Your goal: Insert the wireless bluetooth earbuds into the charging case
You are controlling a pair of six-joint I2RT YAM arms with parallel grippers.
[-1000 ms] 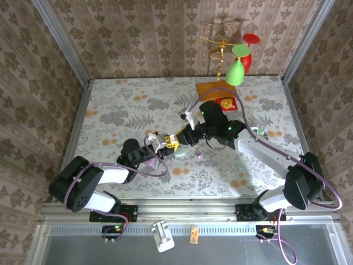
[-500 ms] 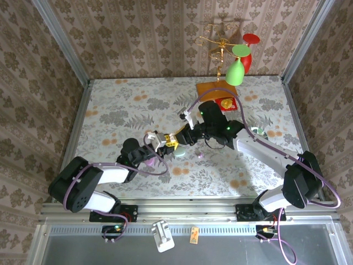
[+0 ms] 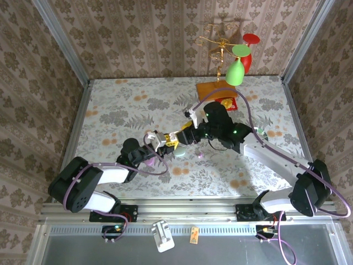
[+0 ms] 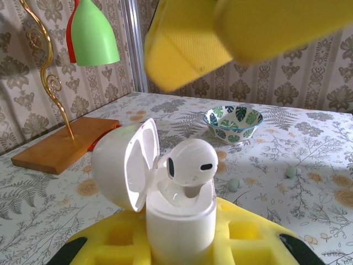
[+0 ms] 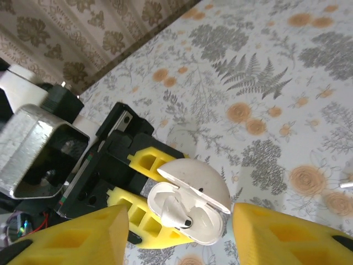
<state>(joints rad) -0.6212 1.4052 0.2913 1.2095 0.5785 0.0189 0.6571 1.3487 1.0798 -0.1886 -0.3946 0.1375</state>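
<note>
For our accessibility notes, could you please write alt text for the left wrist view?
A white charging case, lid open, stands gripped by the yellow left hand, one white earbud resting in it. The right hand, blurred, hangs open above; a leaf-patterned bowl sits behind.

Beige damask wallpaper (image 3: 138, 38) lines three walls; grey metal posts (image 3: 60, 41) stand at the back corners; a fern-and-flower print covers the whole tabletop (image 3: 121, 110).
</note>
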